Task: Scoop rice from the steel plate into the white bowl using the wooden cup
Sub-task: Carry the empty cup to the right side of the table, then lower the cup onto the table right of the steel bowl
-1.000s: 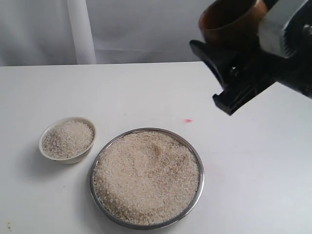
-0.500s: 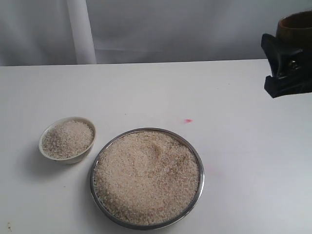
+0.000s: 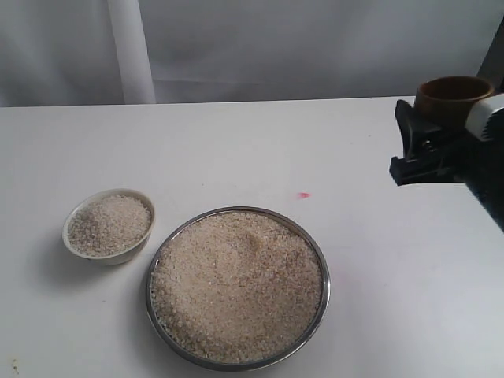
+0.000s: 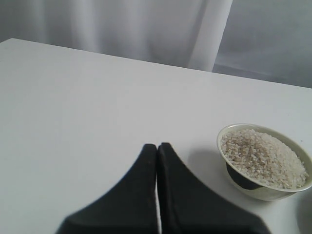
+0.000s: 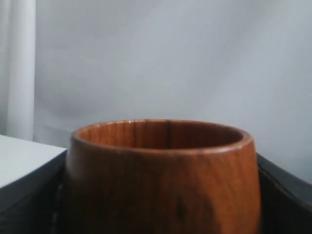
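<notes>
The steel plate (image 3: 324, 272) sits near the table's front, heaped with rice (image 3: 236, 287). To its left stands the white bowl (image 3: 118, 256), also full of rice (image 3: 109, 223). At the far right my right gripper (image 3: 445, 130) is shut on the wooden cup (image 3: 453, 93), holding it upright above the table, well clear of the plate. In the right wrist view the cup (image 5: 161, 180) fills the frame between black fingers (image 5: 29, 200); no rice shows above its rim. My left gripper (image 4: 157, 146) is shut and empty over bare table, beside the bowl (image 4: 265, 194).
A small red mark (image 3: 303, 194) lies on the white table behind the plate. A white curtain with a vertical fold (image 3: 130, 51) hangs behind the table's back edge.
My right gripper, with the cup, has swung from the upper middle-right out to the right edge and has come down lower. Plate, bowl and rice are unchanged.
</notes>
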`<action>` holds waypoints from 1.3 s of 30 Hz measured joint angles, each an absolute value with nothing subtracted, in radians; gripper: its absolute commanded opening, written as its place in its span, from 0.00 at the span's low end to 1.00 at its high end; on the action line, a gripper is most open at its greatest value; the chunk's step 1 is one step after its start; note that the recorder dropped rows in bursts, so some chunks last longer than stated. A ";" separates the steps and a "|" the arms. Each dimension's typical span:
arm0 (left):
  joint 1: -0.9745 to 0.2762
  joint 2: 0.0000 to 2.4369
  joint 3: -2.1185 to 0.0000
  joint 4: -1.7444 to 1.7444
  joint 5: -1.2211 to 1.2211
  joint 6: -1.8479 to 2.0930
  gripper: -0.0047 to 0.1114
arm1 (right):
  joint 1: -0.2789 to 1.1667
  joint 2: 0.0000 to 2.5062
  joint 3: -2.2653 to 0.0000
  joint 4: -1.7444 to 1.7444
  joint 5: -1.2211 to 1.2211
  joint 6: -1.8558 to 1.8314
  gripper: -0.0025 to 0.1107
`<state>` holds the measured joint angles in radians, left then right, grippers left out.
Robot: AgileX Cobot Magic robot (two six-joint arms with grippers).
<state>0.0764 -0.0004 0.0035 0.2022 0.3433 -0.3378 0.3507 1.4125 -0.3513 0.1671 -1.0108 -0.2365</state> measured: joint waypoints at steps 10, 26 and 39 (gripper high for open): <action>0.076 0.000 0.004 0.202 0.343 -0.338 0.04 | 0.351 1.734 -0.349 0.223 -1.185 -0.235 0.02; 0.076 0.000 0.004 0.202 0.343 -0.338 0.04 | 0.351 1.925 -0.349 0.242 -1.191 -0.179 0.02; 0.076 0.000 0.004 0.202 0.343 -0.338 0.04 | 0.351 1.925 -0.349 0.245 -1.174 -0.176 0.02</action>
<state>0.0764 -0.0004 0.0035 0.2022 0.3433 -0.3378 0.3507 1.9252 -0.3488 0.2449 -1.1737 -0.1757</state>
